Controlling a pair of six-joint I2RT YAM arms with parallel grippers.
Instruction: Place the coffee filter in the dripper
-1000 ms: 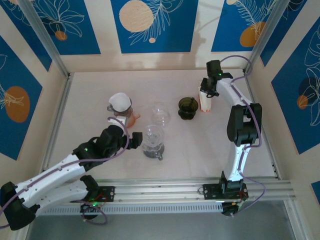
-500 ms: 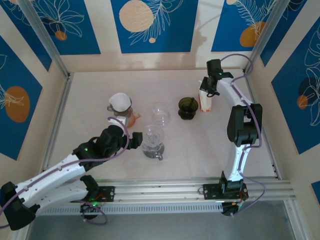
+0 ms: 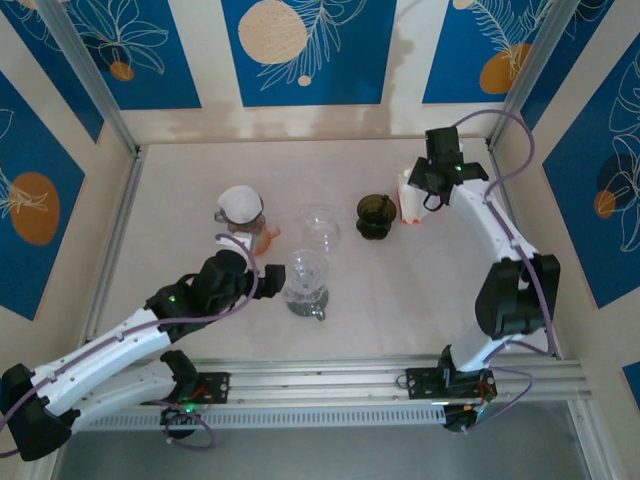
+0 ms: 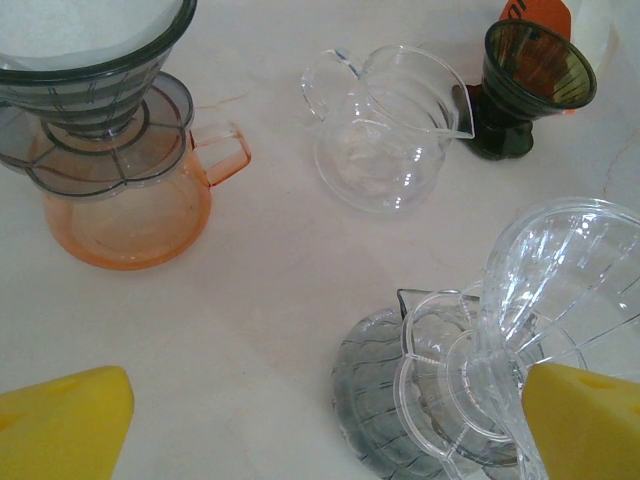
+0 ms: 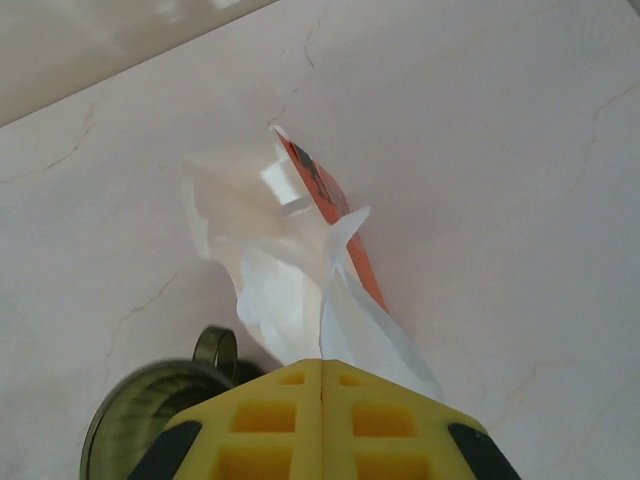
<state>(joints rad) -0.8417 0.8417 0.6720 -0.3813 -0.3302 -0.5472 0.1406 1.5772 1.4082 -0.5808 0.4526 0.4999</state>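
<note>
A thin white coffee filter point(image 5: 375, 325) runs from the torn white-and-orange packet point(image 5: 300, 215) into my right gripper point(image 5: 322, 365), which is shut on its near edge. From above, the right gripper point(image 3: 424, 192) hangs over that packet point(image 3: 408, 207), just right of the dark green dripper point(image 3: 375, 214). The same green dripper point(image 5: 140, 415) shows at the lower left of the right wrist view. My left gripper point(image 3: 264, 276) is open beside a clear dripper point(image 4: 570, 270) on a grey ribbed server point(image 4: 395, 410). Nothing lies between its yellow fingers point(image 4: 60, 425).
A grey dripper holding a white filter point(image 4: 90, 45) sits on an orange server point(image 4: 130, 215) at the left. A clear glass carafe point(image 4: 385, 130) stands mid-table, left of the green dripper point(image 4: 530, 75). Walls enclose the table on three sides.
My right gripper has shut on the filter and drawn back to the right, its elbow swinging out toward the right wall. The left arm has not moved.
</note>
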